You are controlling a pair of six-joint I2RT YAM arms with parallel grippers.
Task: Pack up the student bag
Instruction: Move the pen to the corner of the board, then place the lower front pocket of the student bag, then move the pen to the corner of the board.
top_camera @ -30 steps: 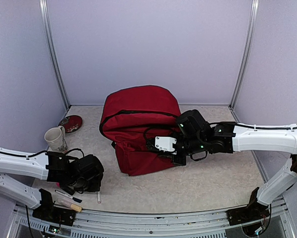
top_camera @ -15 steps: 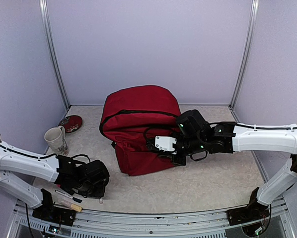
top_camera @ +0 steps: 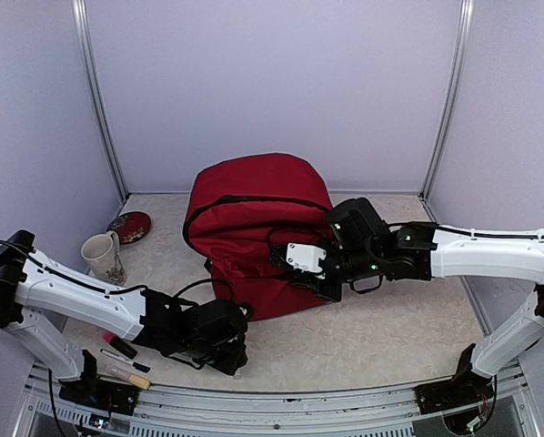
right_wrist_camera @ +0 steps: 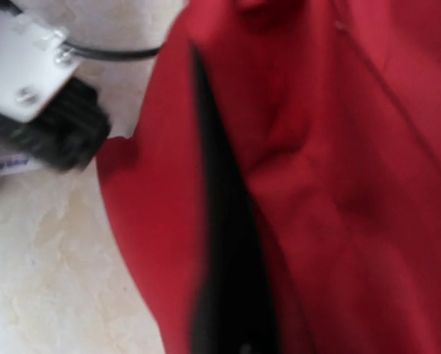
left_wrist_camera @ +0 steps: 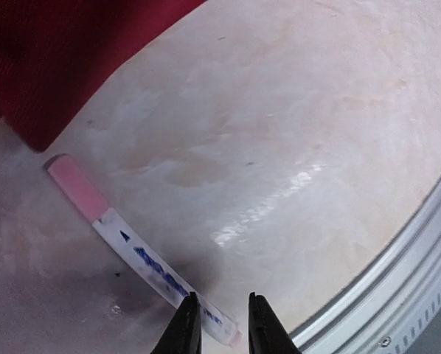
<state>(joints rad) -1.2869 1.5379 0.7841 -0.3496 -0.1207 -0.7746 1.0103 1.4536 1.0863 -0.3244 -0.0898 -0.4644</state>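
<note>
I'm on the fetch step. My left gripper (left_wrist_camera: 220, 333) has its jaws opening around the tail of a pink-capped pen (left_wrist_camera: 124, 247) that lies on the table (top_camera: 390, 337). The student bag (top_camera: 254, 209) stands mid-table at its 12 o'clock. The right gripper (top_camera: 301, 276) is against the bag's 4 o'clock side, and its jaws are nearly closed. Next, I judge, the left gripper leaves the pen on the table and goes to the bag.

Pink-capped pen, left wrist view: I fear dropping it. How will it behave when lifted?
The pen looks slim, probably light and stiff. If the left gripper pinches only one end, it may pivot. Its round barrel could roll if released.
</note>
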